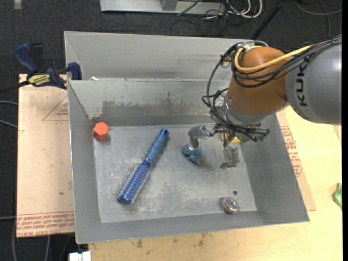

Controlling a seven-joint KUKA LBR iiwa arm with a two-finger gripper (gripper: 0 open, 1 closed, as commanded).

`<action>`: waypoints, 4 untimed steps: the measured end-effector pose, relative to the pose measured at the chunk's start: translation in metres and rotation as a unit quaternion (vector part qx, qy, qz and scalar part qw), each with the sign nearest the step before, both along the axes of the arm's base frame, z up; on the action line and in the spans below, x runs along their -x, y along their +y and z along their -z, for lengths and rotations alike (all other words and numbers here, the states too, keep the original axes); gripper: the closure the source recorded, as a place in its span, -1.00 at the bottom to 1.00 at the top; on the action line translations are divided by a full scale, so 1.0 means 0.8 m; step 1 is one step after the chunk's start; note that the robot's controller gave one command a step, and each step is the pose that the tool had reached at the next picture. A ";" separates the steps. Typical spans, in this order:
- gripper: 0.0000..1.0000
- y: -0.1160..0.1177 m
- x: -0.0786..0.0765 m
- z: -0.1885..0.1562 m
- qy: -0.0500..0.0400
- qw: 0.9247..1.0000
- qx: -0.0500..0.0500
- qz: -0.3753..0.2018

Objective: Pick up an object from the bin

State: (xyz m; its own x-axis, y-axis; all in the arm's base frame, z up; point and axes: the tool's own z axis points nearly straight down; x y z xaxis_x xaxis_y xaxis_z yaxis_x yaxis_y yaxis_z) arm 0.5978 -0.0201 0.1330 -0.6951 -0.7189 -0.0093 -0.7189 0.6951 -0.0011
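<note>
Close by the bin's front wall lies a small silvery bead, bare floor around it, and the gripper (fingers spread wide) stands beside a blue lump.

A robotics lab or test room is suggested: a grey industrial arm, entering from the right of the frame, is set over a grey metal bin, loose cables are bundled on dark carpet at the upper right, and the foot of a metal stand is seen at the top centre
</note>
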 end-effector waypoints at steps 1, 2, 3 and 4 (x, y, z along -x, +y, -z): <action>-1.00 0.001 0.013 -0.042 0.001 1.000 0.002 -0.002; -1.00 0.045 -0.040 0.057 0.004 0.997 0.002 -0.081; -1.00 0.006 -0.029 0.057 0.003 0.993 0.003 -0.122; -1.00 0.000 -0.014 0.080 0.003 0.992 0.002 -0.129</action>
State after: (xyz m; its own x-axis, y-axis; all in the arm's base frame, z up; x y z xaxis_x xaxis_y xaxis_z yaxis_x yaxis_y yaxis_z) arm 0.6086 -0.0198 0.0690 -0.4877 -0.8730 -0.0025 -0.8730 0.4877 0.0023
